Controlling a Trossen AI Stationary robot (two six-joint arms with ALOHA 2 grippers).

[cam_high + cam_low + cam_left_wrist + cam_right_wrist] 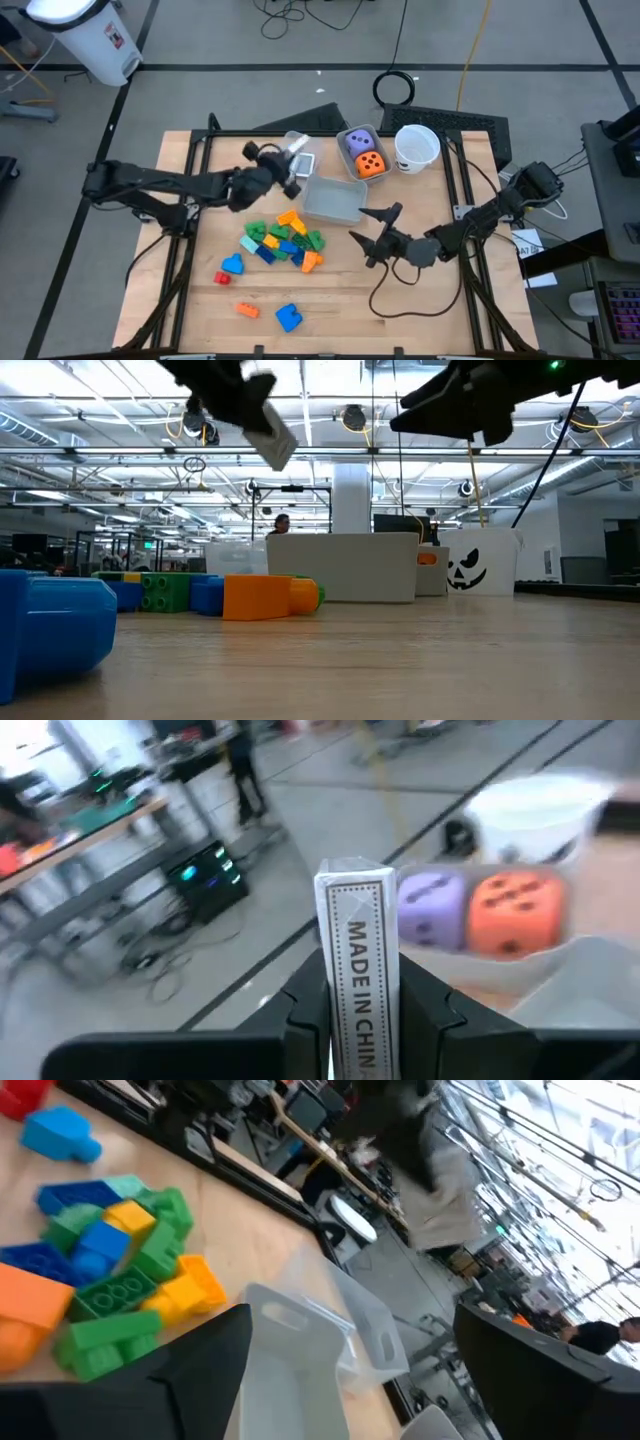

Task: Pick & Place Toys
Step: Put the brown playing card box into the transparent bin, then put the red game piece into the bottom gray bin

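Left end effector (pixel 290 165): located above the tabletop (pixel 400 310) at about 11 o'clock from its centre; fingers clamped on a small white card box (pixel 356 970), held upright on its narrow edge, the words "MADE IN CHINA" printed along that edge. In the low view the box (pixel 270 438) is seen raised well clear of the surface, tilted.

Right end effector (pixel 372 236): located right of centre, at about 4 o'clock from the empty clear bin (pixel 331 200); fingers spread wide apart, nothing between them. The same bin (pixel 300 1370) is seen just ahead of it in the right wrist view.

Dice: one purple die (pixel 358 143) and one orange die (pixel 371 165), lodged together in a second clear bin (pixel 342 136) at 12 o'clock on the tabletop, the purple one farther back. Both are visible beyond the card box in the left wrist view.

White cup (pixel 416 146): standing just beside the dice bin, at its 3 o'clock.

Building blocks: a mixed heap (pixel 283 242) of green, blue, yellow and orange pieces at about 7 o'clock from the empty bin. Scattered singles toward 7 to 8 o'clock: a light blue block (pixel 232 264), a small red block (pixel 221 279), an orange block (pixel 247 310) and a blue block (pixel 289 318) near the front edge.

A third clear bin (pixel 296 142) is partly hidden behind the left end effector.
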